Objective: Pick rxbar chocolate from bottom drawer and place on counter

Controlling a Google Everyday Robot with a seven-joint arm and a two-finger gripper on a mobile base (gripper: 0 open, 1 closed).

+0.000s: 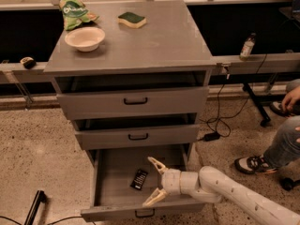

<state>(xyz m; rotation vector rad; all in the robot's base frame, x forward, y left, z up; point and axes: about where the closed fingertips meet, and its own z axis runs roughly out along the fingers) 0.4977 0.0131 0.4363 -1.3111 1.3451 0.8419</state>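
Note:
The rxbar chocolate point(138, 179) is a small flat black bar with white print. It lies on the floor of the open bottom drawer point(112, 191), near its middle. My gripper point(153, 181) is open and empty, just right of the bar and pointing left at it, with one finger toward the drawer's back and one toward its front. The grey counter point(154, 41) tops the cabinet above.
On the counter stand a white bowl point(85, 38), a green bag point(75, 11) and a green-and-yellow sponge point(131, 19). The two upper drawers point(136, 102) stick out slightly. A person's legs and shoe point(255, 164) are at the right, with cables on the floor.

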